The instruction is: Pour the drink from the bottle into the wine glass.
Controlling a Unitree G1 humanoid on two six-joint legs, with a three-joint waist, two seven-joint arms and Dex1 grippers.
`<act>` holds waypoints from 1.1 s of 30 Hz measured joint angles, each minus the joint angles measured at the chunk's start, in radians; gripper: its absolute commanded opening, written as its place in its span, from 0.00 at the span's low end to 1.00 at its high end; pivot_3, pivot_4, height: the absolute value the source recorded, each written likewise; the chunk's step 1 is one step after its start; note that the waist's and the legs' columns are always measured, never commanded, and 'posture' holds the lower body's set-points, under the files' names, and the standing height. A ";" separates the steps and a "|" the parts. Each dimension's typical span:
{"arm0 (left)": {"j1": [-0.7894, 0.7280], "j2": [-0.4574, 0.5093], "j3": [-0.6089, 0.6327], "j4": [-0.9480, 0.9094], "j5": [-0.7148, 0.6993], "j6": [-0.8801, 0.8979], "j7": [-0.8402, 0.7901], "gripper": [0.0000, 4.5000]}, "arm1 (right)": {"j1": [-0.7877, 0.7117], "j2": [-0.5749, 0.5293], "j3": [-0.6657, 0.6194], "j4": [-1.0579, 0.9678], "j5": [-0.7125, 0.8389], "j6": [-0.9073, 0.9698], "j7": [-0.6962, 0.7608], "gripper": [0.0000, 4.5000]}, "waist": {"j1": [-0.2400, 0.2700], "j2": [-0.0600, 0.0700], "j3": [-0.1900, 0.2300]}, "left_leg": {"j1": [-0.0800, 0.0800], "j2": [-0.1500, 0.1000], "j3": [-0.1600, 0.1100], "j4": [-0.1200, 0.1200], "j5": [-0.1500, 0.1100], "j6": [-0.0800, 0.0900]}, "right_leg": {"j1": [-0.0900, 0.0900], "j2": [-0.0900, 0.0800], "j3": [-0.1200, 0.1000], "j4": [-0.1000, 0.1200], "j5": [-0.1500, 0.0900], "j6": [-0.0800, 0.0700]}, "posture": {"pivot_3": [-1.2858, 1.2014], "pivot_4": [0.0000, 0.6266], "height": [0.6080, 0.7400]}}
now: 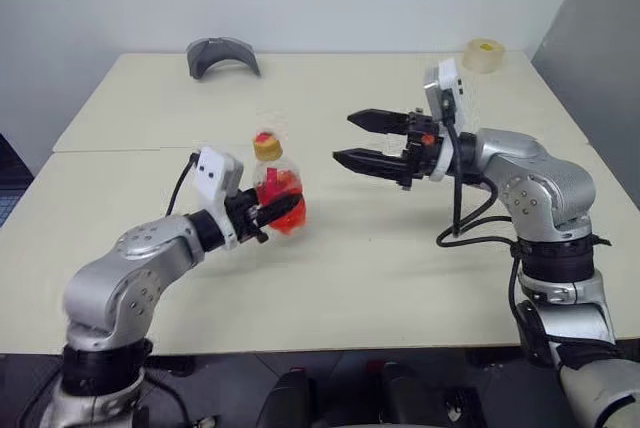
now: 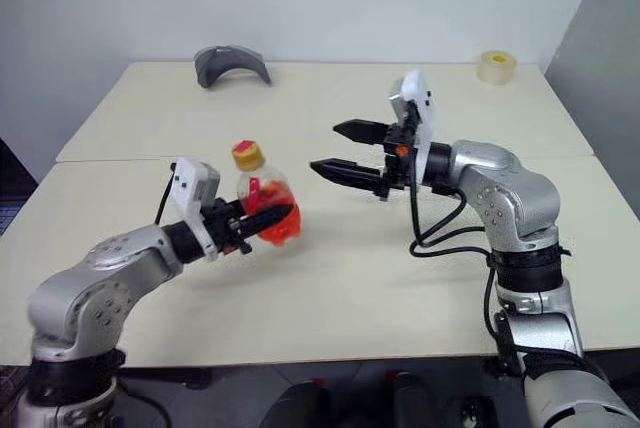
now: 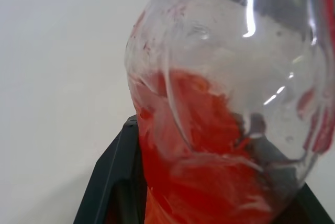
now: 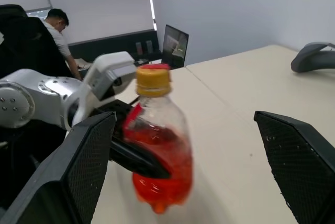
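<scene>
My left gripper [image 1: 278,211] is shut on the belly of the bottle [image 1: 277,191] and holds it a little above the table [image 1: 400,258], left of centre. The bottle leans slightly, its yellow-and-red cap [image 1: 266,145] on top. The red drink [image 3: 199,182] fills its lower half. A black finger [image 3: 110,182] shows on each side of the bottle in the left wrist view. My right gripper [image 1: 343,137] is open, pointing left at the cap from a short gap to its right, level with it. Its wide-apart fingers [image 4: 84,161] frame the bottle [image 4: 157,145]. The wine glass is out of view.
A grey curved object [image 1: 222,55] lies at the table's far edge, and a roll of tape [image 1: 484,54] sits at the far right corner. A seam [image 1: 130,150] crosses the tabletop. A person [image 4: 55,25] sits at a desk beyond the table.
</scene>
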 measured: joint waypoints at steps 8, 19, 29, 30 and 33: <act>-0.167 -0.107 -0.135 0.300 0.164 -0.229 -0.076 0.38 | -0.045 0.156 0.019 0.025 -0.087 -0.069 -0.257 1.00 | -0.002 0.000 0.000 | 0.000 0.000 0.001 0.000 0.002 -0.003 | -0.001 0.000 0.001 0.000 0.000 0.000 | 0.52 0.24 1.00; -0.198 -0.129 -0.155 0.389 0.213 -0.296 -0.144 0.38 | -0.068 0.182 0.065 0.088 -0.143 -0.158 -0.301 1.00 | -0.005 0.000 0.000 | 0.000 0.000 0.001 0.000 0.001 -0.003 | -0.002 0.000 0.001 0.000 0.000 0.000 | 0.52 0.24 1.00; -0.222 -0.140 -0.152 0.393 0.219 -0.298 -0.161 0.38 | -0.064 0.160 0.157 0.151 -0.204 -0.219 -0.231 1.00 | -0.005 0.000 0.000 | 0.000 0.000 0.001 0.000 0.001 -0.002 | -0.002 0.000 0.001 0.000 0.000 0.000 | 0.52 0.24 1.00; -0.222 -0.145 -0.152 0.394 0.219 -0.298 -0.160 0.38 | -0.064 0.162 0.156 0.167 -0.207 -0.232 -0.231 1.00 | -0.005 0.000 0.000 | 0.000 0.000 0.001 0.000 0.001 -0.002 | -0.002 0.000 0.001 0.000 0.000 0.000 | 0.52 0.24 1.00; -0.222 -0.150 -0.152 0.396 0.219 -0.296 -0.160 0.38 | -0.074 0.168 0.152 0.212 -0.222 -0.263 -0.233 1.00 | -0.006 0.000 0.000 | 0.000 0.000 0.001 0.000 0.001 -0.003 | -0.002 0.000 0.001 0.000 0.000 0.000 | 0.52 0.24 1.00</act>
